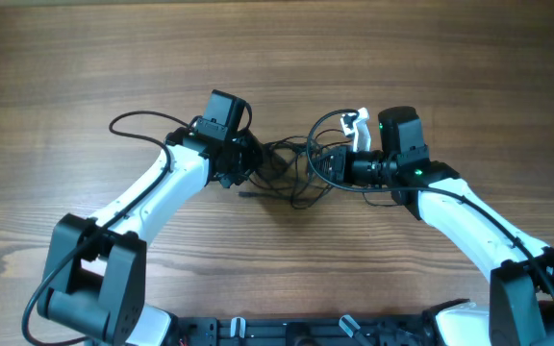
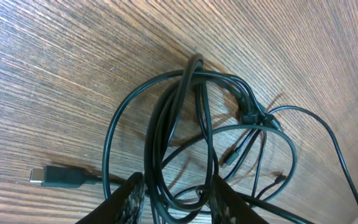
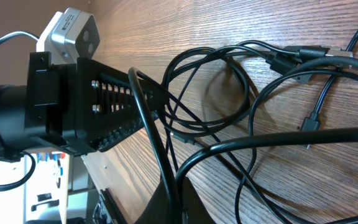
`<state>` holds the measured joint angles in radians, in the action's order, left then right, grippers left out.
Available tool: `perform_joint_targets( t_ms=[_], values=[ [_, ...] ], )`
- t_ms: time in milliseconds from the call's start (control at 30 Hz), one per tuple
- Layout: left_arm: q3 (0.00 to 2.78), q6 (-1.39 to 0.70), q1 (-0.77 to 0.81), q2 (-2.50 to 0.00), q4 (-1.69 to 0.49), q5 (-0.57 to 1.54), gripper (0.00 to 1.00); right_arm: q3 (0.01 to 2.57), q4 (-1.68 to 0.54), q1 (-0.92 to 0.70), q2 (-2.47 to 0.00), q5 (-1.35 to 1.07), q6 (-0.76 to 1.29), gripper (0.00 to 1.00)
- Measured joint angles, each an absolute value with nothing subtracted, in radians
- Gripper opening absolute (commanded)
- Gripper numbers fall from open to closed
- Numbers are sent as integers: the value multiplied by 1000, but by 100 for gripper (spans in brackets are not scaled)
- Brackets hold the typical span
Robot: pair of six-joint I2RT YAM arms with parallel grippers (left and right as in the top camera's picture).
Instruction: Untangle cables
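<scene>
Overhead: the left arm [image 1: 176, 183] and right arm [image 1: 469, 216], both white, reach in toward each other over the wooden bench [image 1: 277, 58]. The cables [image 1: 291, 171] sit as one small black tangle directly between the left jaws and the right jaws, close against both.

Left wrist: the left jaws stand parted. Both dark fingers [image 2: 126, 202] show at the frame bottom. Several looped strands run down between them, bunched nearer one finger, and no pinch is visible. Ahead of the jaws the strands pile into overlapping loops that meet at a cluster of small connectors [image 2: 253, 115]. A flat-ended plug [image 2: 58, 176] lies on the bench off to one side of the jaws, outside the loops, with its cord leading back toward them.

Right wrist: only a dark wedge of the right jaws shows at the bottom edge, with strands running right up to it. I cannot tell whether they are parted or clamped. Ahead of the jaws there are more loops, with inline connectors [image 3: 291, 56] at the far end and a small plug end [image 3: 309, 121] nearer. To one side is a black slotted body [image 3: 98, 106] with a pale housing on top, and strands lie against it.
</scene>
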<state>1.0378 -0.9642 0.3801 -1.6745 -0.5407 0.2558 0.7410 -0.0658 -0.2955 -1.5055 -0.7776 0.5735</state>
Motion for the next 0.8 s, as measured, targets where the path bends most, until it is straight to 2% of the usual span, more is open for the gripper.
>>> perform_joint_targets(
  t_ms=[33,67,100,133,400,667,800],
  values=[
    [1038,-965,380,-1682,-540,255,32,741,-66,-295,-1505,-778,574,4],
    [1038,-965,380,-1693,-540,255,14,741,-66,-295,-1505,-778,574,4],
    [1038,-968,380,-1720,-541,255,7,741,-66,-295,-1505,-778,574,4],
    [1038,-972,380,-1733,-541,253,4,741,-66,-295,-1505,-778,574,4],
    [1037,-941,335,-1725,-559,255,4,741,-70,-287,-1505,-765,586,4],
    [1033,-731,144,-1396,-579,410,4,741,-211,-115,-1506,-583,731,4],
    [1031,-693,119,-1239,-501,461,4,741,-273,-109,-1506,-555,738,6]
  ],
)
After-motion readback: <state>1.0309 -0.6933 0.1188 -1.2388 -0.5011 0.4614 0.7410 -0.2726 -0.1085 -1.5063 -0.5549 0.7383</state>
